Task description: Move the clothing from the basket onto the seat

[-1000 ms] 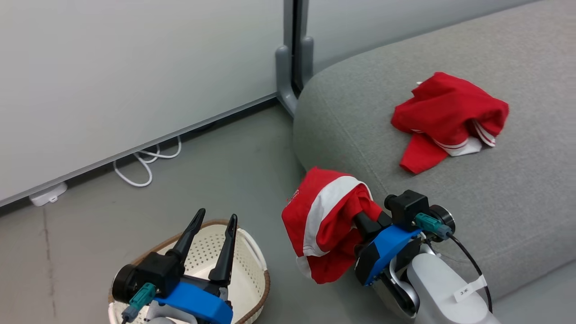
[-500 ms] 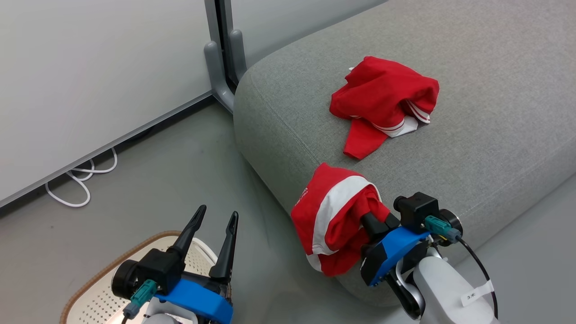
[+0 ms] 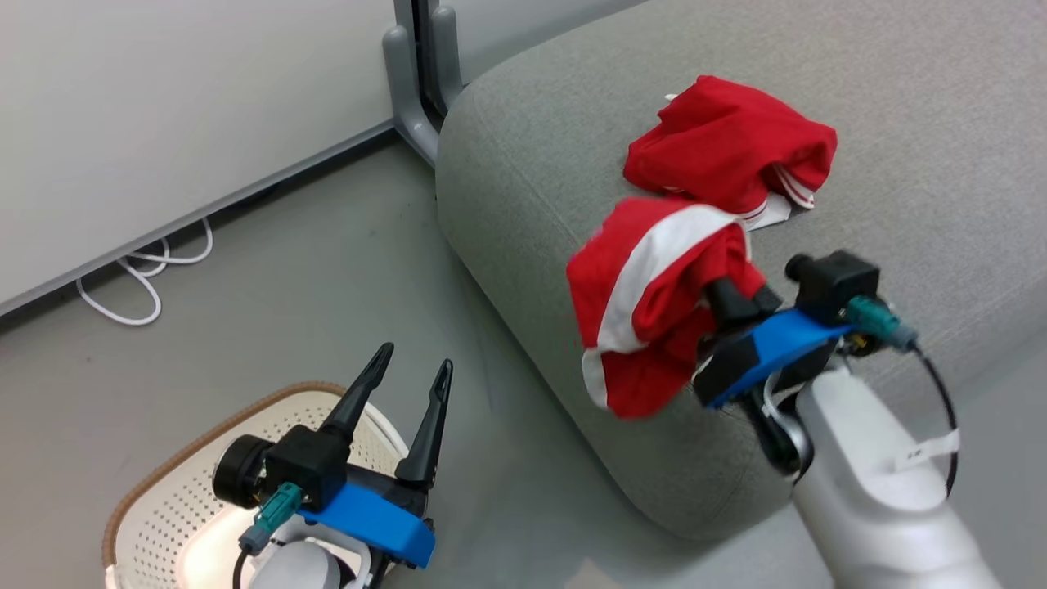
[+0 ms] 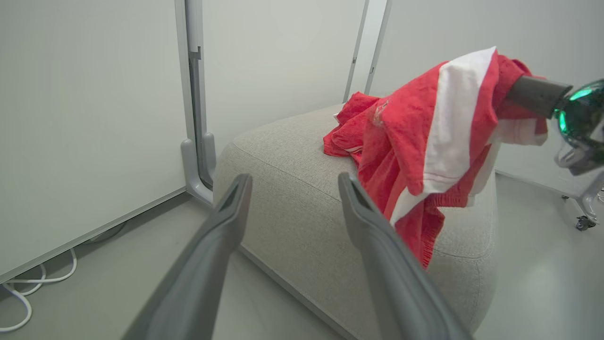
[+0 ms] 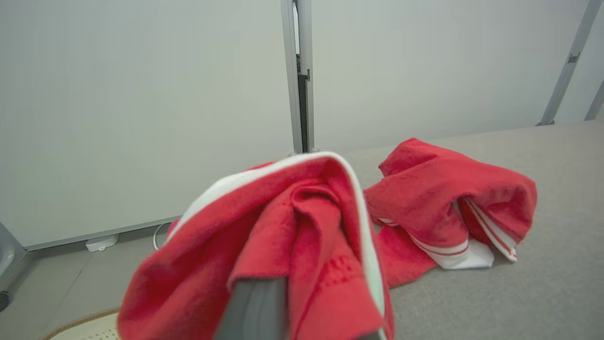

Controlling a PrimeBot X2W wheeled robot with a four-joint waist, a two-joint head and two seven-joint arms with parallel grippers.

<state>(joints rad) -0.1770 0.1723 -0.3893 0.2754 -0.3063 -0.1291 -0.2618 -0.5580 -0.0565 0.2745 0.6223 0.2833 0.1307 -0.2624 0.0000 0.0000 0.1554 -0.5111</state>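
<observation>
Right end effector [image 3: 724, 296] grips a red garment [image 3: 646, 303] over the edge of the grey seat [image 3: 900, 164], near the other garment [image 3: 728, 139] lying there. Best carried further inward before release, lest it slide off. Left end effector [image 3: 415, 357] spread, empty.

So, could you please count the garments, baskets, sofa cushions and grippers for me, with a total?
Red-and-white garments: 2, the held garment and the lying garment
Laundry basket: 1
Grey sofa cushion: 1
Grippers: 2, the left gripper open, the right gripper shut on the held garment
Total: 6
</observation>
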